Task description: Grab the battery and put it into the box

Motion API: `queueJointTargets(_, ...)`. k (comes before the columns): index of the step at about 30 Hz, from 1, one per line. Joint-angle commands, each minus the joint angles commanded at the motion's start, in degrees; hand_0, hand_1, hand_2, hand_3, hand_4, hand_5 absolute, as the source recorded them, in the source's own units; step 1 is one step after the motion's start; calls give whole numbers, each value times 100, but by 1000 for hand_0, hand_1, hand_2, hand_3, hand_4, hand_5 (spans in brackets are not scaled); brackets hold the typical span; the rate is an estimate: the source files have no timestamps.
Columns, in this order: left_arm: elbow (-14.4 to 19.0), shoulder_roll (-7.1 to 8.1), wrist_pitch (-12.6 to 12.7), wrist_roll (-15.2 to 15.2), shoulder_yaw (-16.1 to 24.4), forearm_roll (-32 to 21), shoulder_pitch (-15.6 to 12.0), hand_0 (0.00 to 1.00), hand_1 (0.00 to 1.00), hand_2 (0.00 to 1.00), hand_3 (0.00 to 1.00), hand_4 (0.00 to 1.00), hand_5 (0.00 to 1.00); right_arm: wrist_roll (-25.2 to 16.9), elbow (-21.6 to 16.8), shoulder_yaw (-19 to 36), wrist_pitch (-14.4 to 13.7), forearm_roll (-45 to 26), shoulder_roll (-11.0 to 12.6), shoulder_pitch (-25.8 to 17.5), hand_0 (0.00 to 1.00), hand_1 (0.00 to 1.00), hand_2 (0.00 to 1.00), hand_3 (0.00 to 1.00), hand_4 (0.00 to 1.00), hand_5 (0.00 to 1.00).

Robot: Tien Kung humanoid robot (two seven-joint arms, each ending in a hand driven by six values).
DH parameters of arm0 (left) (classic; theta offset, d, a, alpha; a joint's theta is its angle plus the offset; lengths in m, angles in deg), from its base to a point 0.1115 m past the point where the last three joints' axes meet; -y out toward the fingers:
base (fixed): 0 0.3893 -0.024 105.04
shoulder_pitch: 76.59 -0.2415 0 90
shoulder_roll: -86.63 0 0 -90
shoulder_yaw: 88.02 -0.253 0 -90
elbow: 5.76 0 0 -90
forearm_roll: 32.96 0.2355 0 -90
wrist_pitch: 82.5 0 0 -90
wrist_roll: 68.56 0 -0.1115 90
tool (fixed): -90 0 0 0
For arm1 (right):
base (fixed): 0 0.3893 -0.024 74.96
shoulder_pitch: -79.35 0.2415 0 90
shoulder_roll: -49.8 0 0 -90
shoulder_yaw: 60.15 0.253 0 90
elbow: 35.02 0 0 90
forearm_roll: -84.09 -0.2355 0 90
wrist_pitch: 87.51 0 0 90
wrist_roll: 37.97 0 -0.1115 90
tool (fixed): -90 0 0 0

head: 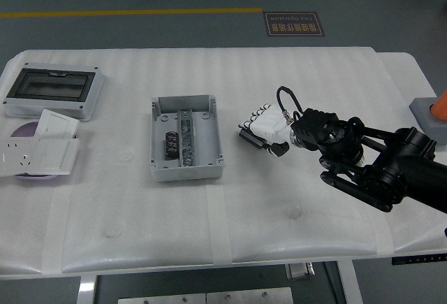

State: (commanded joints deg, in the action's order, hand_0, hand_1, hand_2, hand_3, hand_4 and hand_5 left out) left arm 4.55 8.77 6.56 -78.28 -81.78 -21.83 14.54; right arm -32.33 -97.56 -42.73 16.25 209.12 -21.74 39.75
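1. The right hand [262,128] comes in from 3 o'clock on its black arm, its white fingers [253,120] still nearly open over a dark cylindrical object, apparently the battery [253,138], which shows just below the fingertips. The grip is spread, not closed on it.

2. The battery sits at the fingertips just right of table centre, apart from the box [185,138] and at the box's 3 o'clock. I judge it is still on the table [223,220], about to be grasped.

3. The box lies open-topped at centre, its long axis running 12 to 6 o'clock, so the hand can enter from above. A dark part already lies inside at its left half, beside a central rail; the free space is likely on the right half.

4. The next move probably calls for closing the grip, then travel toward 9 o'clock and a release over the open cavity; the near wall of the box could catch the battery.

5. At 9 to 10 o'clock, a covered enclosure [54,91] and white socket plates [38,152] lie well apart, out of the path.

6. The left arm is not visible.
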Motion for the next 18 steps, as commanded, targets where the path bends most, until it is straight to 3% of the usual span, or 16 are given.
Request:
queueJointTargets(3,0,0,0,-14,71,63,-8,651,661,619,661,666,341,22,-14,-17,-35,-41,17,14,998,964,881,884,426,60)
queueJointTargets(4,0,1,1,-19,99,91,-10,651,661,619,662,666,350,29,-22,-22,-45,-58,24,24,998,934,842,775,419,63)
queueJointTargets(11,0,0,12,23,-109,-115,-14,651,661,619,663,666,352,229,-133,-216,-333,-322,123,120,998,916,823,747,422,70)
queueJointTargets(18,0,-4,17,9,-35,-44,-29,651,661,619,664,667,355,920,-455,-933,-1232,-1020,439,237,998,912,821,733,430,69)
